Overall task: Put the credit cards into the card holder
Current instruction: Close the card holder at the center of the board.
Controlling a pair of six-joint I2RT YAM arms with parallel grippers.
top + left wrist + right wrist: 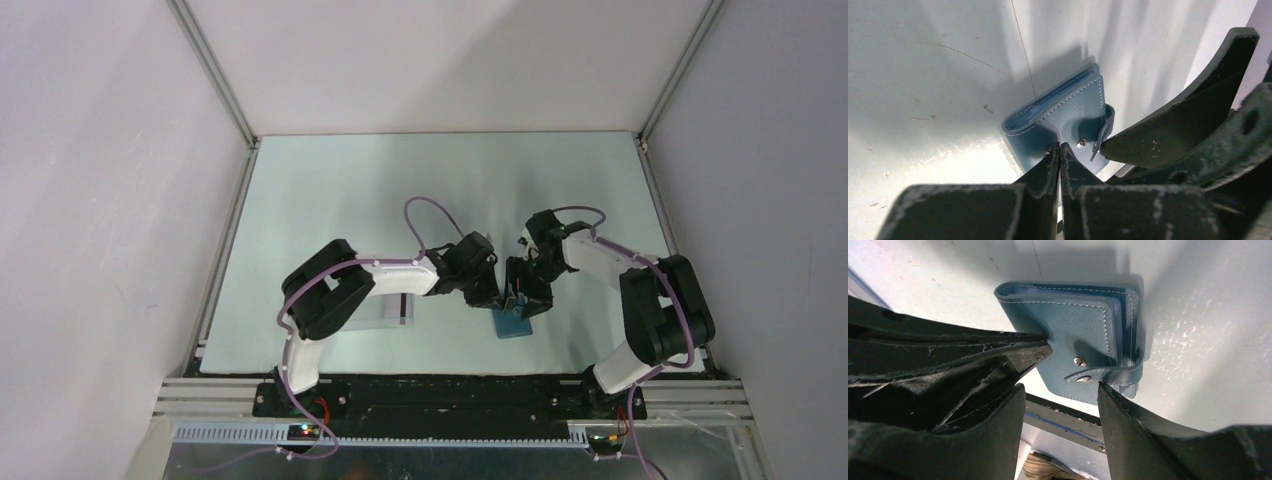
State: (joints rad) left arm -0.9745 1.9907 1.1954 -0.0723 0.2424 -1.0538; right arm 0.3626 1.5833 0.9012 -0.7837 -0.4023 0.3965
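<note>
Pale counter (330, 190); wallet (1073, 330) folded, unclasped. Left hand (1059, 146), closed, presses against it; right hand (1060, 390), open, should pinch the tab (1108, 372) squarely.

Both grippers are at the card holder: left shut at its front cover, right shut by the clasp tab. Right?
No: the right gripper is open, not shut. The right wrist view shows its fingers spread apart, one by the clasp tab of the card holder. The left gripper is shut at the front cover, as said.
</note>
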